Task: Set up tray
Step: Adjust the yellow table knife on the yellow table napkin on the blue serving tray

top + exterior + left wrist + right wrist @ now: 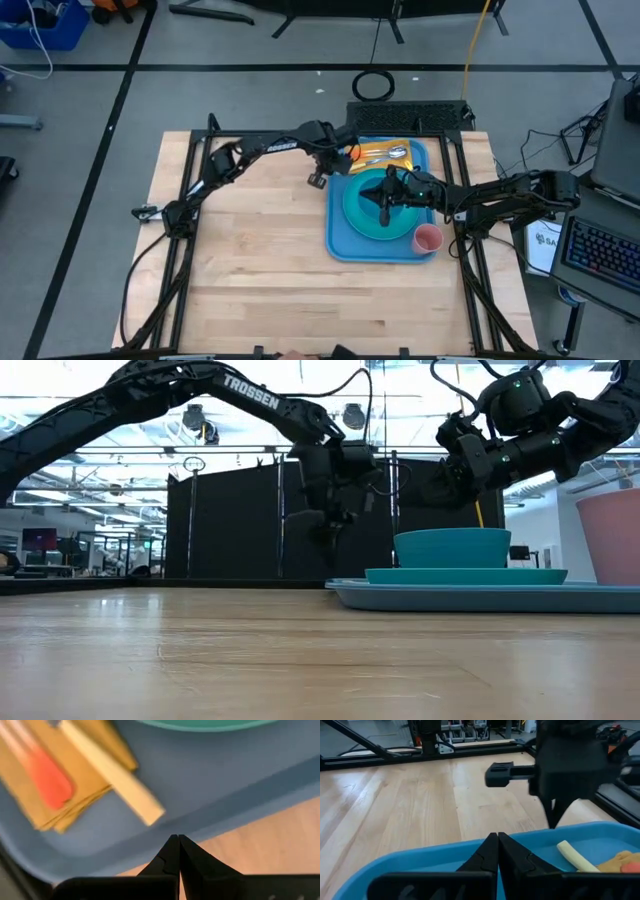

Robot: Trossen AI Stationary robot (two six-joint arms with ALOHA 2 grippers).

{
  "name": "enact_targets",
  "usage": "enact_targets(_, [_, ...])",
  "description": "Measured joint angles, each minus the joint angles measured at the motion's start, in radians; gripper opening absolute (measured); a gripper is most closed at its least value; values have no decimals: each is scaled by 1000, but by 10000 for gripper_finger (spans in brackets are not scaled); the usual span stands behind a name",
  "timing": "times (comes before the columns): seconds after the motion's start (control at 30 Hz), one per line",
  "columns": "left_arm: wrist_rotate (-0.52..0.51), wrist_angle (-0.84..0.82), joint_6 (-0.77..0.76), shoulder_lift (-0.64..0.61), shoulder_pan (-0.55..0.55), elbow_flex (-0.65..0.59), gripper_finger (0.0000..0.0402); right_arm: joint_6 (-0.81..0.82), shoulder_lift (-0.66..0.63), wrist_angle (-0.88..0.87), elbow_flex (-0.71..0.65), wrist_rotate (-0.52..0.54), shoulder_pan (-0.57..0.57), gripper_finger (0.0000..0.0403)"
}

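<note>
The blue tray (345, 240) lies flat on the wooden table, right of centre. On it are a turquoise plate (355, 215) carrying a turquoise bowl (452, 547), a pink cup (428, 238) at its near right corner, and a yellow-orange napkin (372, 150) with cutlery (392, 153) at its far end. My left gripper (178, 840) is shut and hovers over the tray's left rim (260, 785) beside the napkin (90, 785). My right gripper (497, 837) is shut and hangs above the bowl, clear of it.
A cream handle (115, 770) and an orange handle (47, 775) lie on the napkin. Bare wood stretches over the table's left and near parts (250, 250). A black frame runs along the table's sides. A keyboard (600, 250) sits off the right edge.
</note>
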Motion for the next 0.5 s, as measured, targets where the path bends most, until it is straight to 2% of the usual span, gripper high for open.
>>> enact_targets(0.23, [-33,-4,0,19,-5,-2,0,-3,0,1,0,0,0,0])
enact_targets(0.5, [1,-16,19,17,3,-1,0,-4,0,8,0,0,0,0])
